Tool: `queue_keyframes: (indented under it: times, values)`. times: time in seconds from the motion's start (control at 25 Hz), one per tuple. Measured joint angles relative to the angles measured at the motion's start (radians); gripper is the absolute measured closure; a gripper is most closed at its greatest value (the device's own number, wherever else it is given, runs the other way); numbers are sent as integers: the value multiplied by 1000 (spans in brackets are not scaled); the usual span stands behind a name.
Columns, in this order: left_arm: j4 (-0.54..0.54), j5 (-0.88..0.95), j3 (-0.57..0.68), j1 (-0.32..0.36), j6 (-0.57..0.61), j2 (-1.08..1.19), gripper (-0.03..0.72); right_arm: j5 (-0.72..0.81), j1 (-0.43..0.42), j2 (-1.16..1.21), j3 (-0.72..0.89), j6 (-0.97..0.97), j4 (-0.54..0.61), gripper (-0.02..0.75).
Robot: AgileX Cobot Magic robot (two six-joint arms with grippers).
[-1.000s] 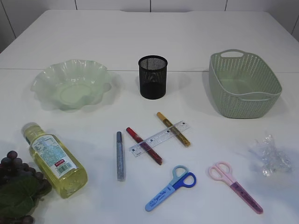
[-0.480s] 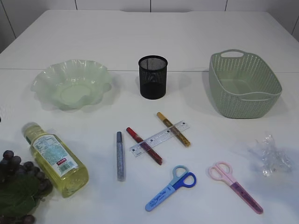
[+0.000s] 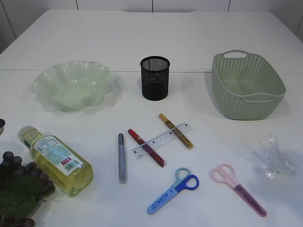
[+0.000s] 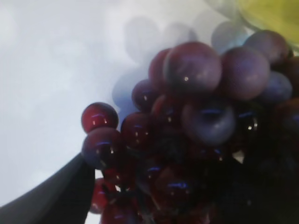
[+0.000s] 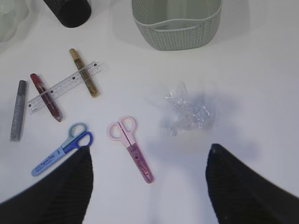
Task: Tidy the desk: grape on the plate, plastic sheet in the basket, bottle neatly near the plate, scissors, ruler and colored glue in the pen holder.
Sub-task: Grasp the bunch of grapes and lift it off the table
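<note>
In the exterior view the purple grapes [image 3: 19,182] with a green leaf lie at the front left, touching the yellow bottle [image 3: 57,158], which lies on its side. The left wrist view is filled by the grapes [image 4: 196,107]. My left gripper [image 4: 154,196] is down around them. One dark finger [image 4: 51,200] shows wide at the lower left; the other is hidden. My right gripper [image 5: 149,149] is open and empty above the table, near the pink scissors [image 5: 131,149] and the crumpled plastic sheet [image 5: 187,112]. The green plate [image 3: 71,85] sits at the back left.
Black mesh pen holder [image 3: 155,78] at the back centre, green basket [image 3: 246,85] at the back right. Grey [image 3: 122,158], red [image 3: 146,147] and gold [image 3: 175,130] glue sticks and the ruler [image 3: 162,140] lie mid-table. Blue scissors [image 3: 173,190] lie in front.
The bottle has swung: its cap end has slid left and forward and its base right. The grapes have shifted slightly. A dark bit of the left arm now shows at the left edge.
</note>
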Motion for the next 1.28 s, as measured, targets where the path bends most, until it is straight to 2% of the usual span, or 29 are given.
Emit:
queue_keyframes:
  times: [0.28, 0.8, 1.08, 1.28]
  values:
    - [6, -10, 0, 0, 0, 0, 209, 0, 0, 0, 0, 0, 0, 155]
    - [7, -21, 0, 0, 0, 0, 478, -6, 0, 0, 0, 0, 0, 155]
    - [9, -25, -6, 0, 0, 0, 591, -6, 0, 0, 0, -2, 0, 155]
    - [11, -29, -5, 0, 0, 0, 642, -6, 0, 0, 0, -2, 0, 155]
